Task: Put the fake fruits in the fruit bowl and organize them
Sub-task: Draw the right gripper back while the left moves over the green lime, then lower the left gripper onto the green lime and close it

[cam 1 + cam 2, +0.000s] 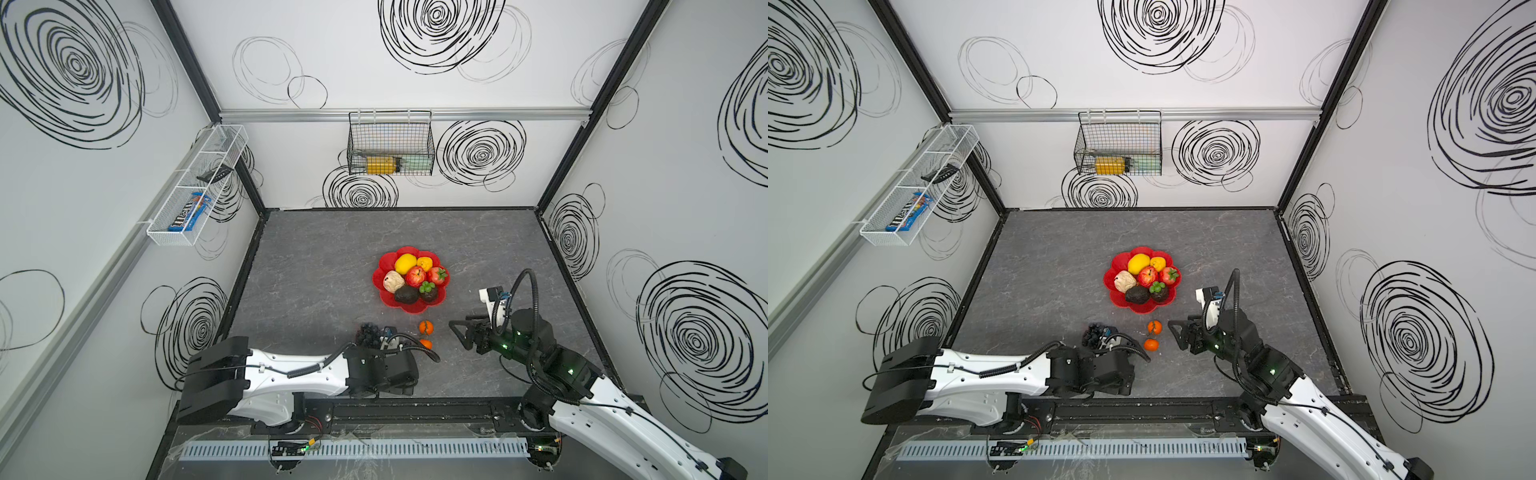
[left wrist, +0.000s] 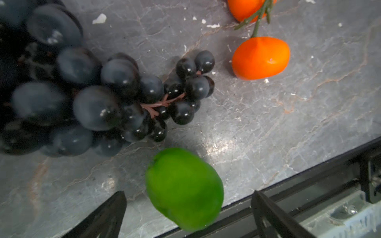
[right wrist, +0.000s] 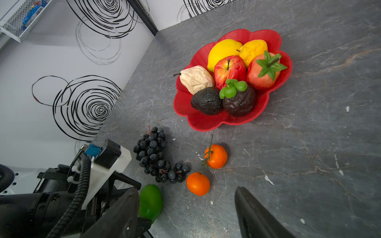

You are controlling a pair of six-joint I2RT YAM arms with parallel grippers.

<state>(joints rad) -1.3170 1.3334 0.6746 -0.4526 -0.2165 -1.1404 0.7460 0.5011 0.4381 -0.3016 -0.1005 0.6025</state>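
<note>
your left fingers stand spread wide. the left gripper straddles the green fruit, with bare table showing on either side of it, so nothing is pinched yet. the fruit sits right in the mouth of the jaws, close to the table's front edge. its long axis runs roughly along the fingers' reach, a little slanted, so a close from here would likely squeeze it across its narrow width, which is the way you want it.

just past the tips lies the grape bunch, near the green fruit but apart from it. off to one side of that are the two oranges, joined by a thin green stem. in both top views the green fruit is hidden under your left wrist.

further out, toward the back wall, the fruit bowl already holds seven fruits, so a carry from here would have to pass over or around the grapes.

your right gripper is also spread and empty, just beside the oranges. that makes it the nearer arm for that pair, while the left is plainly the arm for the green fruit.
</note>
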